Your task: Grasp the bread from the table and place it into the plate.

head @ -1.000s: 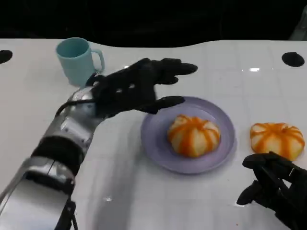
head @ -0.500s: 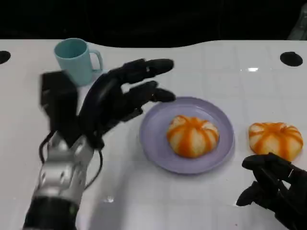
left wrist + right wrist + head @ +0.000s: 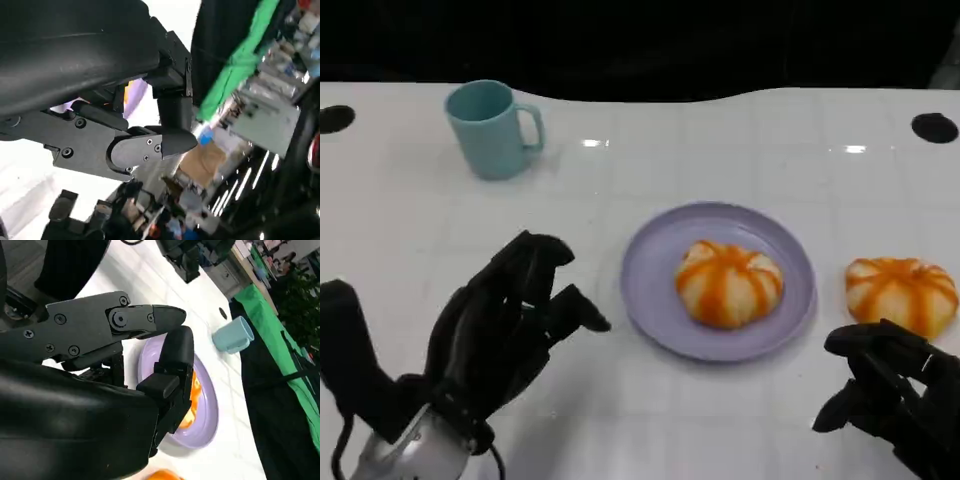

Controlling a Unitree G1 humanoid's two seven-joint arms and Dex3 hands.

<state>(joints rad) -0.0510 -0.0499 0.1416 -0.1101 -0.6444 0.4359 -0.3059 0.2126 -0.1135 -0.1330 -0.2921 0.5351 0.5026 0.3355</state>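
One bread roll (image 3: 728,283) is already sitting inside the purple plate (image 3: 650,262); a second roll (image 3: 901,294) is lying on the white table (image 3: 620,180) at about three o'clock from the plate, just beside its rim. By my reading, half the job is remaining. Left hand (image 3: 500,335) is hovering at the plate's eight o'clock, fingers nearly closed, gripping nothing. Right hand (image 3: 892,395) is waiting near the loose roll, at its six o'clock, fingers apart and empty. At eleven o'clock a teal mug (image 3: 492,128) is standing.

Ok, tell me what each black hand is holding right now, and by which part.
Nothing is held. The left hand and right hand hover over the white table, fingers empty.
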